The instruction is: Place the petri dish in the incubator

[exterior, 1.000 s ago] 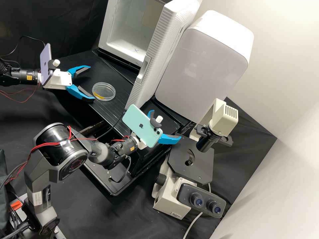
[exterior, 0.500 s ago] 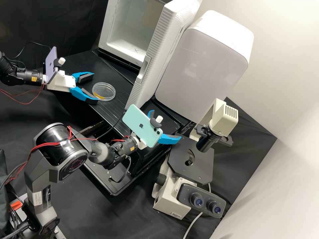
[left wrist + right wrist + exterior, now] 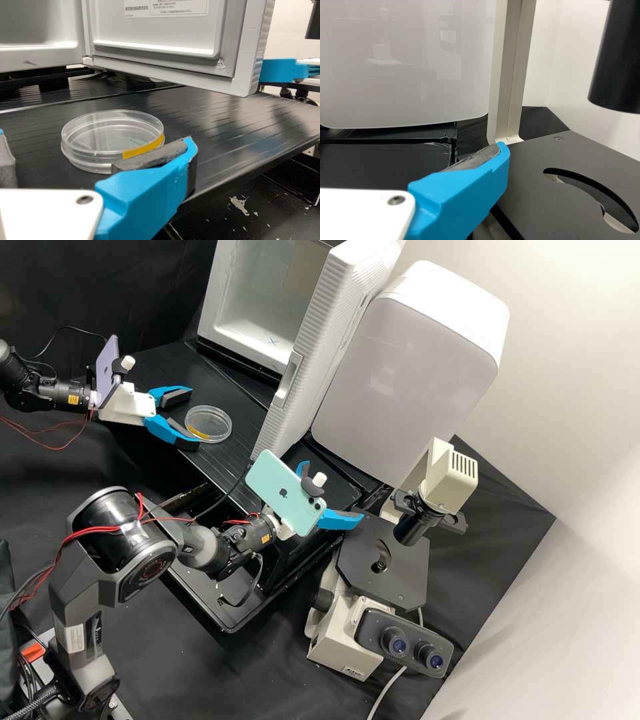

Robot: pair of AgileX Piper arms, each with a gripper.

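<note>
Petri dish [image 3: 209, 423] lies flat on the ribbed black tray [image 3: 230, 463], left of the centre of the high view, outside the incubator [image 3: 257, 300] and just in front of its opening. The incubator is white and stands at the upper middle of the frame. Its door [image 3: 320, 340] is swung open and reaches down toward the centre. Right of the door stands a big white housing [image 3: 413, 367] with rounded corners. Below it, in the lower right part of the frame, is a microscope [image 3: 380, 633] with a black stage [image 3: 383, 567]. The left gripper [image 3: 185, 420] comes in from the left edge and sits low over the tray. Its blue fingers are spread wide, and the dish is just ahead of their tips. In the left wrist view one finger pad crosses in front of the dish rim, but I cannot tell if it touches. The right gripper [image 3: 341, 520] is near the centre, at the edge of the stage and well apart from the dish. It is spread wide. The dish is clear, with its lid on, and it has a yellow strip [image 3: 144, 147] on its side wall.
</note>
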